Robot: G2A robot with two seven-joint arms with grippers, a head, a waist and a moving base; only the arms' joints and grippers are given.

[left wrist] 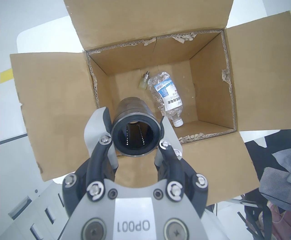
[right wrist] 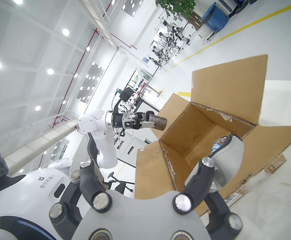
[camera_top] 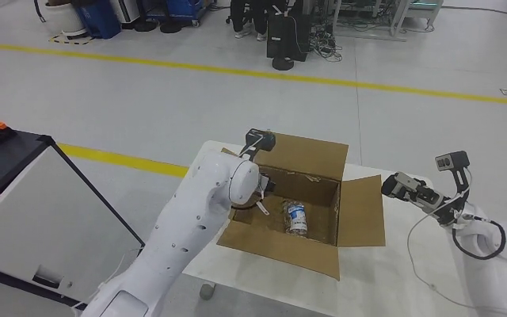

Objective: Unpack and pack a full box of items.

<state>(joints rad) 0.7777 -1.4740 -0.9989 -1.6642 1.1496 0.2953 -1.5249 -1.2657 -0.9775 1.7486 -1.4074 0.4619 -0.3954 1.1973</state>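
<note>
- The left tool (left wrist: 134,118) is clamped on a dark metal cylinder (left wrist: 131,106), a finger pressed to each side, above the open box (left wrist: 211,91).
- A crumpled plastic bottle (left wrist: 167,95) and a small vial (left wrist: 143,83) lie side by side on the box floor.
- The right tool (camera_top: 390,187) has its fingers spread wide and hangs over the table (camera_top: 396,269), beside a box flap.

Bright, even light falls from round ceiling lamps (right wrist: 65,31), which flare white in the right wrist view. Inside the box (left wrist: 206,91) the walls carry soft shade; the white bench (left wrist: 254,11) glares. Both wrist views bow straight edges outward.
</note>
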